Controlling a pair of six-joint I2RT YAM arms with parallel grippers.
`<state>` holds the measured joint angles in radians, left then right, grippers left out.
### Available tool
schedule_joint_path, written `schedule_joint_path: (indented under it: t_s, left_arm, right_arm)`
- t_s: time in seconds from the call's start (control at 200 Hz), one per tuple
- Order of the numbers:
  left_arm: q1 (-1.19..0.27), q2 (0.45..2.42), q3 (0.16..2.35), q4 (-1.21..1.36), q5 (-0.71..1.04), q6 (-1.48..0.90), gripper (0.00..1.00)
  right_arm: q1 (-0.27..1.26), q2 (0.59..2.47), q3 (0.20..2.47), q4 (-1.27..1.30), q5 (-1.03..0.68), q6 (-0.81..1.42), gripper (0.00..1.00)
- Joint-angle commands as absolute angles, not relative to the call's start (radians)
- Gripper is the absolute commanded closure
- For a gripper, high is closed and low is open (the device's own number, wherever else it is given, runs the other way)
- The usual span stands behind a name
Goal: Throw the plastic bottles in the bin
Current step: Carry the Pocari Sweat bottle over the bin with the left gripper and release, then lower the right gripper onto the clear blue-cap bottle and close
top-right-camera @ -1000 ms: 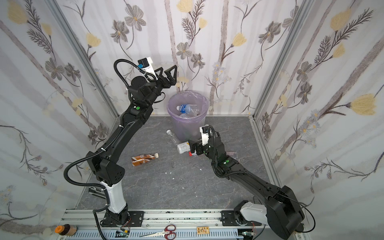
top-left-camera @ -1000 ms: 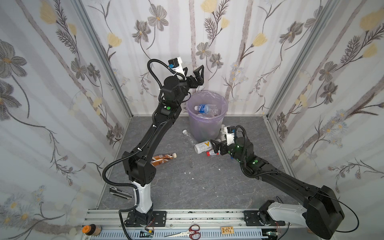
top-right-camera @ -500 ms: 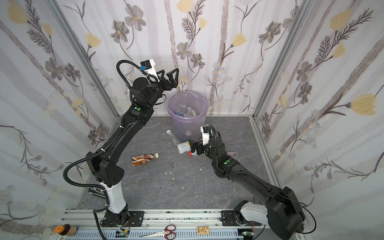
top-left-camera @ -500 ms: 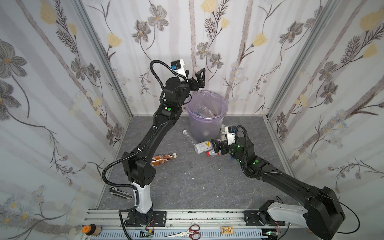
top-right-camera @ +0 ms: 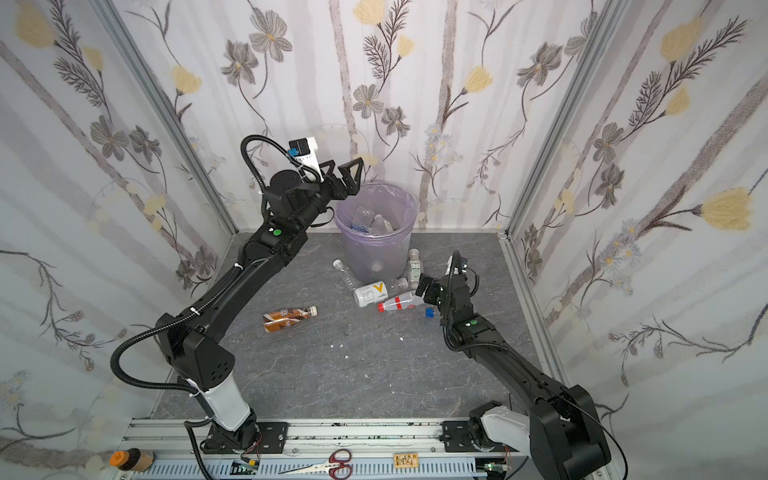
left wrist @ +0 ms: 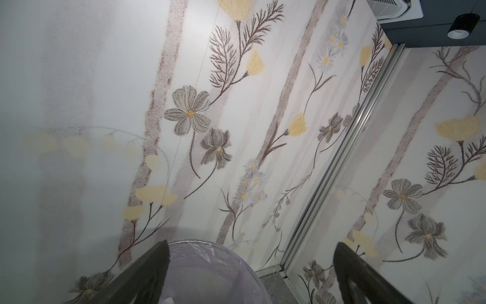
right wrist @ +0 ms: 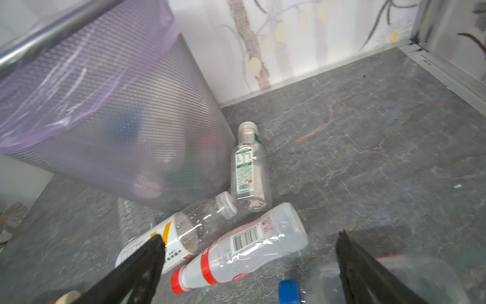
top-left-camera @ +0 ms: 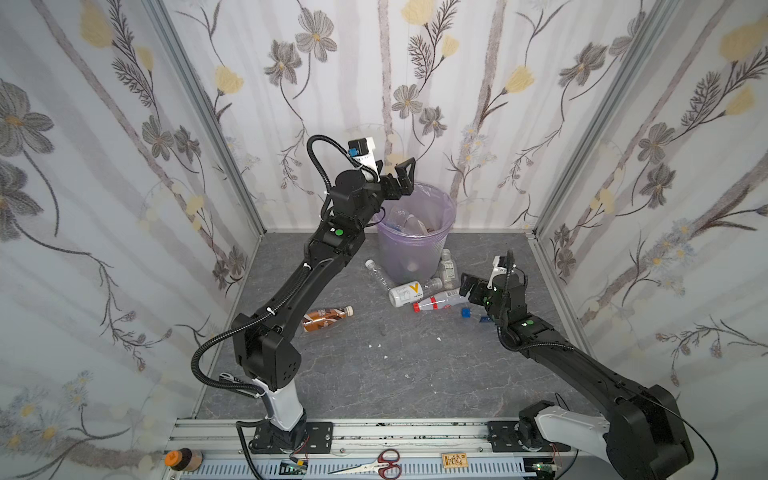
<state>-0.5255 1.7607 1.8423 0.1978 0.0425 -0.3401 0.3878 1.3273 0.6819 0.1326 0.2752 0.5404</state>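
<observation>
The bin [top-left-camera: 415,245] [top-right-camera: 376,249] stands at the back wall with bottles [top-right-camera: 365,218] inside. My left gripper [top-left-camera: 401,178] [left wrist: 252,246] hangs open and empty over its left rim [left wrist: 210,244]. On the floor by the bin lie a white bottle with an orange V [top-left-camera: 407,293] [right wrist: 171,242], a red-labelled bottle [top-left-camera: 438,301] [right wrist: 244,250], a green-labelled clear bottle [right wrist: 248,171], a clear bottle [top-left-camera: 376,274] and a blue-capped bottle [right wrist: 289,289]. A brown bottle [top-left-camera: 326,318] lies further left. My right gripper [top-left-camera: 471,286] [right wrist: 249,237] is open, low over the red-labelled bottle's base.
Flowered walls close in the back and both sides. The bin's mesh wall [right wrist: 118,118] rises close to the right gripper. Scissors [top-left-camera: 376,461] and a brown jar with an orange lid [top-left-camera: 183,457] lie on the front rail, outside the floor.
A blue-labelled bottle seen at the bin's mouth has dropped down inside. The left gripper has shifted slightly right over the rim, still open. The right arm has moved slightly right.
</observation>
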Motion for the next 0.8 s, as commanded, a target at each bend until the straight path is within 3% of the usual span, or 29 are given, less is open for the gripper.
schedule_joint_path:
  t_s: [0.0,0.31,0.794]
  left_arm:
    - [-0.551,1.737,1.798,0.216,0.012,-0.324,0.00]
    - [-0.639,1.687,1.643,0.224,0.002,-0.289,0.00]
    - [-0.746,1.554,1.361,0.297,-0.043,-0.283,0.00]
  right_arm:
    - [0.352,1.318,0.685,0.055,0.333,0.651,0.00]
    - [0.174,1.237,0.596,0.021,0.249,0.814,0.00]
    - [0.128,1.352,0.558,0.009,0.208,0.968,0.00]
